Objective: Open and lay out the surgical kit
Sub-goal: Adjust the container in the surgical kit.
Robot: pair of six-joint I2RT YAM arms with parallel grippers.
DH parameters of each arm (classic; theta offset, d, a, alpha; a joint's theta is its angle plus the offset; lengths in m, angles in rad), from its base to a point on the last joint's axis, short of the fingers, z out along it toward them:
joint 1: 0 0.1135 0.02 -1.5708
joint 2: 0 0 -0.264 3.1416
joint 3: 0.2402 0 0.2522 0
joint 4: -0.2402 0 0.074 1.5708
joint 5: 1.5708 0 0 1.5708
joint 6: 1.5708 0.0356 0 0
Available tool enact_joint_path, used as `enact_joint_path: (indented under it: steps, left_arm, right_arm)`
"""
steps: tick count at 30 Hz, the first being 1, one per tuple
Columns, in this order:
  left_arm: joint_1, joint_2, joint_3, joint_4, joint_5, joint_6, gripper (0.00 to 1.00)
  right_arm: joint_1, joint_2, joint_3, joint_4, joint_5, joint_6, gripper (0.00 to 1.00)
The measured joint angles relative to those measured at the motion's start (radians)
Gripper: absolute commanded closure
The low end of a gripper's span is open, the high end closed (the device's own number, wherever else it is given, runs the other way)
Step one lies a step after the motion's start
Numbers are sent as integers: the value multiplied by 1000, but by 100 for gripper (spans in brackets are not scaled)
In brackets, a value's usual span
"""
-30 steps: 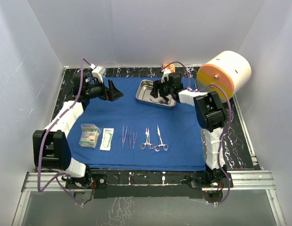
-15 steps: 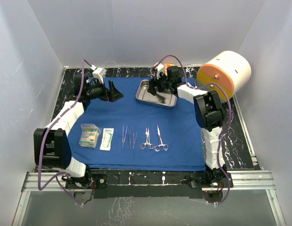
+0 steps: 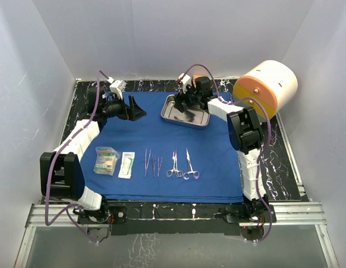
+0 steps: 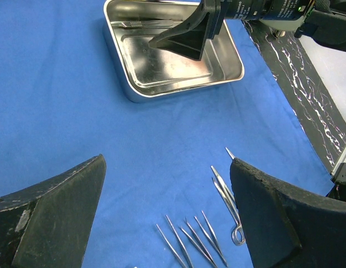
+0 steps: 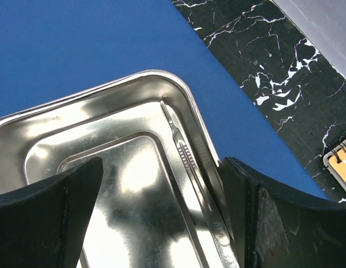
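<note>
One slender steel instrument (image 5: 187, 159) lies against a side wall of the steel tray (image 5: 114, 82), below the right pincer's (image 5: 162, 184) wide, empty jaws — best to straddle its ribbed handle squarely, clear of the rim, before closing.

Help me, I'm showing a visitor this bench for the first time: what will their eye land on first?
Probably the royal-blue cloth spread flat, with steel instruments and two packets in a row near its front edge. Next, the big white-and-orange cylinder at the far right, and the shiny steel tray at the cloth's far edge, with the right gripper open over it.
</note>
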Motion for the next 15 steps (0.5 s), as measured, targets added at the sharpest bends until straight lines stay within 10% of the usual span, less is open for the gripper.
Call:
enact_joint_path:
  steps: [15]
  left_arm:
    - [0,0,0,1,0,0,8]
  right_arm:
    - [10,-1,5,-18,103,-71,29]
